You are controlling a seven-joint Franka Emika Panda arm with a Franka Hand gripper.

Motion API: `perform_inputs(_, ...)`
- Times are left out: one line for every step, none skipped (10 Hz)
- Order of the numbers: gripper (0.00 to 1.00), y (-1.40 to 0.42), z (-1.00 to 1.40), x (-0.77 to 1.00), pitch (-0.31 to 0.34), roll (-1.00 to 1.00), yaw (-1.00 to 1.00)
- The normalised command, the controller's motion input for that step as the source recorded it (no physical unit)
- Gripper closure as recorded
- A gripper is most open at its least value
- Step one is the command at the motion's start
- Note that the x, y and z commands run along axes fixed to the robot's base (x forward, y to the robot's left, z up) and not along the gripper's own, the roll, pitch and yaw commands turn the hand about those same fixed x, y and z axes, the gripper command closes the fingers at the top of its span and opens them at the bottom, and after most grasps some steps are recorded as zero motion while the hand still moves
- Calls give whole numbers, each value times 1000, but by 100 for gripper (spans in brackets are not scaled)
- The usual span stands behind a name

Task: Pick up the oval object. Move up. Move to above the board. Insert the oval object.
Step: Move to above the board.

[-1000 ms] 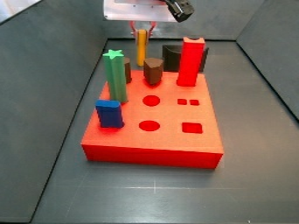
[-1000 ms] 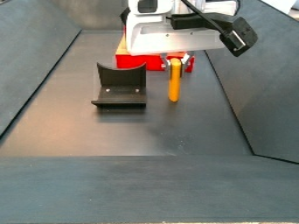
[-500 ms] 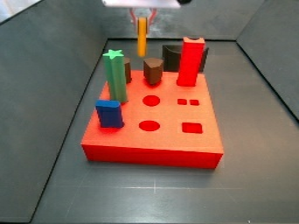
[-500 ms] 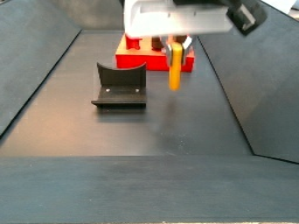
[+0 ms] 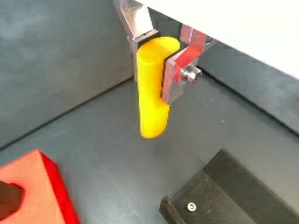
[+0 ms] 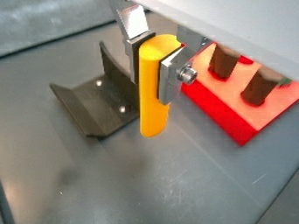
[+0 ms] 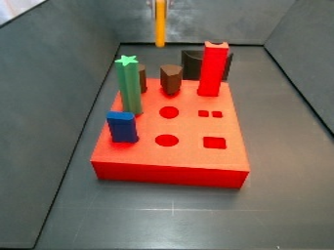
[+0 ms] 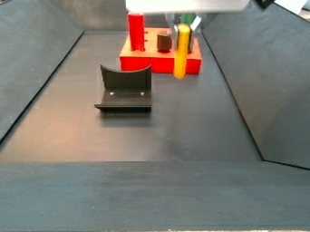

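My gripper (image 5: 160,45) is shut on the upper part of the oval object (image 5: 152,87), a slim orange-yellow peg that hangs upright between the silver fingers in both wrist views (image 6: 156,83). In a side view the peg (image 7: 160,23) hangs high above the floor behind the board (image 7: 177,132), with the gripper body out of frame. In a side view the peg (image 8: 182,53) hangs below the gripper body (image 8: 182,7), near the board (image 8: 160,58). The board is a thick red block with round and square holes.
On the board stand a green star post (image 7: 128,84), a blue block (image 7: 121,126), a brown peg (image 7: 171,79) and a red square post (image 7: 213,67). The dark fixture (image 8: 123,89) stands on the floor beside the board. Sloped tray walls surround the floor.
The gripper has risen with the peg held in it. The peg went from just above the floor to high above it. The gripper body has left one side view.
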Motion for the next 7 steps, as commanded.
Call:
perform_inputs(100,12,1000,42,13,-34,-18)
perform_inputs(100,17,1000,43,55,-12,-18)
perform_inputs(100,21,1000,44,79,4,-19)
perform_inputs(100,24,1000,41,97,26,-17)
perform_inputs(100,25,1000,40,98,36,-14)
perform_inputs(100,23,1000,34,97,48,-3)
perform_inputs(100,20,902,27,93,52,5)
